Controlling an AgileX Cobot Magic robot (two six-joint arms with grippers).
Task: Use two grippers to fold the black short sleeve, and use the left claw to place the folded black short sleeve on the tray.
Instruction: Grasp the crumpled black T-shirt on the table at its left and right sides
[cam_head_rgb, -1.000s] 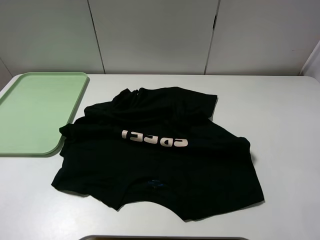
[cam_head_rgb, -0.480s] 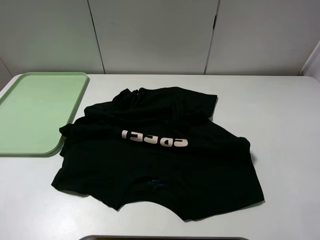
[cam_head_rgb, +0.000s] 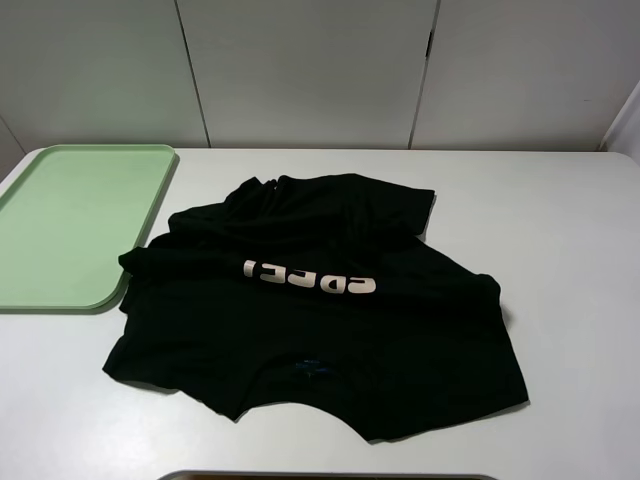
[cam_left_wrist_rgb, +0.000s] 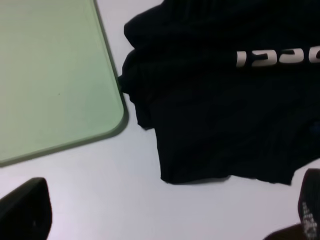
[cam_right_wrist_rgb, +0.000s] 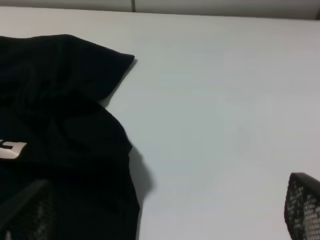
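Two things lie on the white worktop (cam_head_rgb: 560, 250) in the high view: the black short sleeve (cam_head_rgb: 320, 310), spread out but rumpled in the middle, and the mint-green tray (cam_head_rgb: 70, 225) at the far left. One row of pale letters (cam_head_rgb: 310, 278) runs across the cloth, and a tiny blue neck tag (cam_head_rgb: 312, 368) shows nearer the front edge. One sleeve tip lies just beside the tray's near corner.

From the left wrist, the left claw (cam_left_wrist_rgb: 165, 212) hangs over bare worktop close to a corner of the shirt's edge – its fingers (cam_left_wrist_rgb: 25, 210) stand wide apart with nothing between them. The cloth touches the tray's rim here.

From the right wrist, the right gripper (cam_right_wrist_rgb: 165, 210) is also spread wide and holds nothing – one of its fingers (cam_right_wrist_rgb: 306, 205) is over bare worktop, the other over the black cloth's edge.
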